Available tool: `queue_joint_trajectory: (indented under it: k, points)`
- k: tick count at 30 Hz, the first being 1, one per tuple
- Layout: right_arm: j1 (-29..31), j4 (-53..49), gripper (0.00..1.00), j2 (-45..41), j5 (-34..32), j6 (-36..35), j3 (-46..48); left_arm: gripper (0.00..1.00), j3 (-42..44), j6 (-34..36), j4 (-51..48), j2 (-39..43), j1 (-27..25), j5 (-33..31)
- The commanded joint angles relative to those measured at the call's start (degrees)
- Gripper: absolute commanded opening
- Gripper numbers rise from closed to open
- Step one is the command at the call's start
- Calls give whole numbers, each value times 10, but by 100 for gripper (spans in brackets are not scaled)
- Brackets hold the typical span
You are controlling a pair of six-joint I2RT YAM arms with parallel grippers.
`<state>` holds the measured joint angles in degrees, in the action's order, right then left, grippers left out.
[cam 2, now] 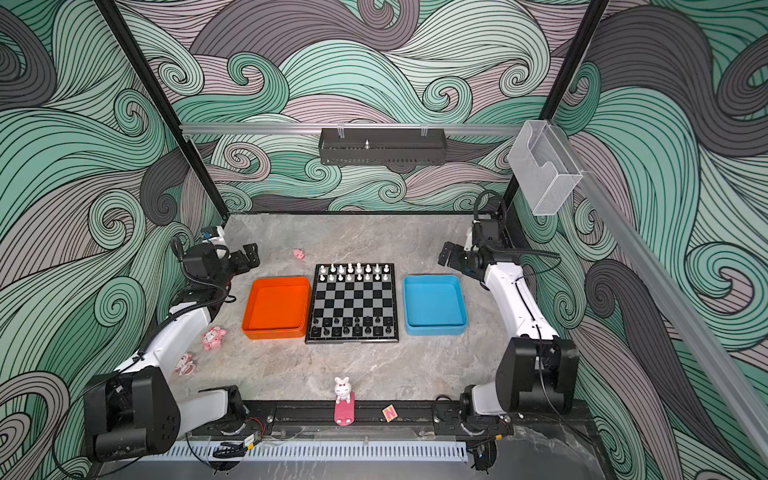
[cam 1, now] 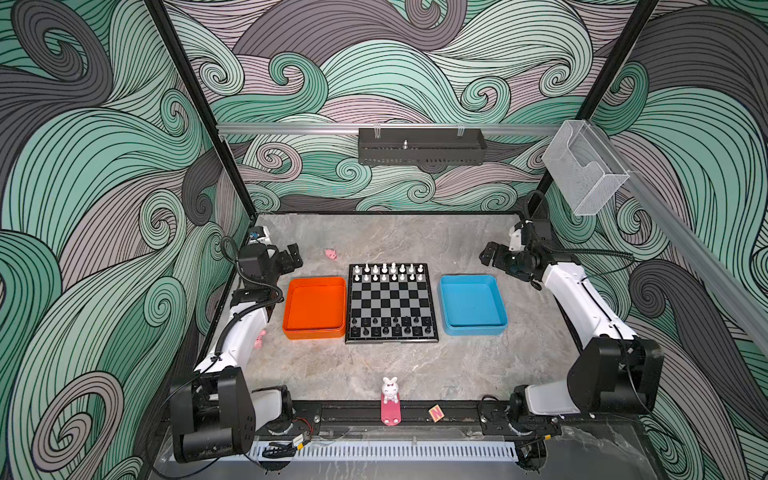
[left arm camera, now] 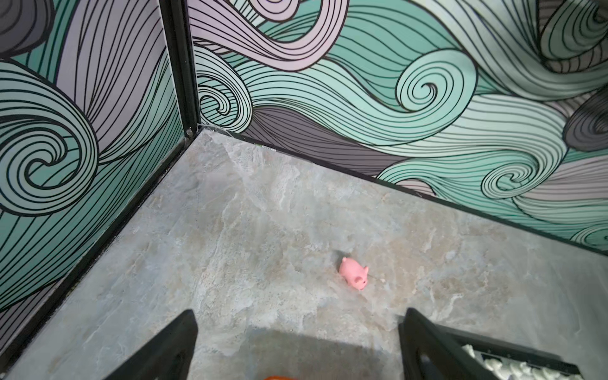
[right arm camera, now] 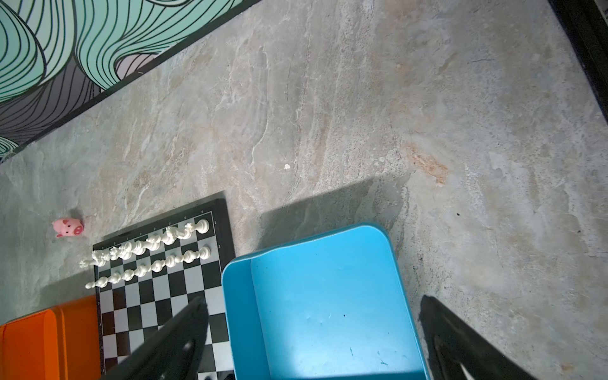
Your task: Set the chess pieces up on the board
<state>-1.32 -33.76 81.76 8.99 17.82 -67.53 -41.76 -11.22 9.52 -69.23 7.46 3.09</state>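
The board point(cam 1: 390, 341) lies mid-table in both top views, between two trays. White chess pieces point(cam 1: 388, 272) fill its two far rows, and black chess pieces point(cam 1: 390, 326) stand along its two near rows. The right wrist view shows the white rows point(right arm camera: 154, 246) on the board point(right arm camera: 171, 296). My left gripper point(cam 1: 296, 255) hovers open behind the orange tray, with only bare table between its fingers in the left wrist view point(left arm camera: 299, 312). My right gripper point(cam 1: 486, 254) hovers open above the blue tray's far end point(right arm camera: 313, 298), holding nothing.
An orange tray point(cam 1: 314, 334) sits left of the board and a blue tray point(cam 1: 473, 330) right of it. A pink pig point(cam 1: 331, 254) lies behind the orange tray. Pink figurines point(cam 2: 214, 337) lie by the left arm. A white bunny point(cam 1: 390, 388) and a letter block point(cam 1: 435, 412) stand at the front edge.
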Motion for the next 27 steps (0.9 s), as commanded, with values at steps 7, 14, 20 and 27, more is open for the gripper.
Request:
queue_joint_trajectory:
  k: [7,14,20,27]
  points:
    - [0,48,100,-32,-78,-9,35,98,100,44,87,-20,-3,-43]
    - [0,203,100,-87,-106,-12,144,99,166,43,222,-76,-17,-80]
    - [1,322,100,-104,-164,-59,230,99,167,82,326,-182,-31,-68]
    - [0,523,100,-108,-190,-176,355,99,145,87,276,-182,-32,-49]
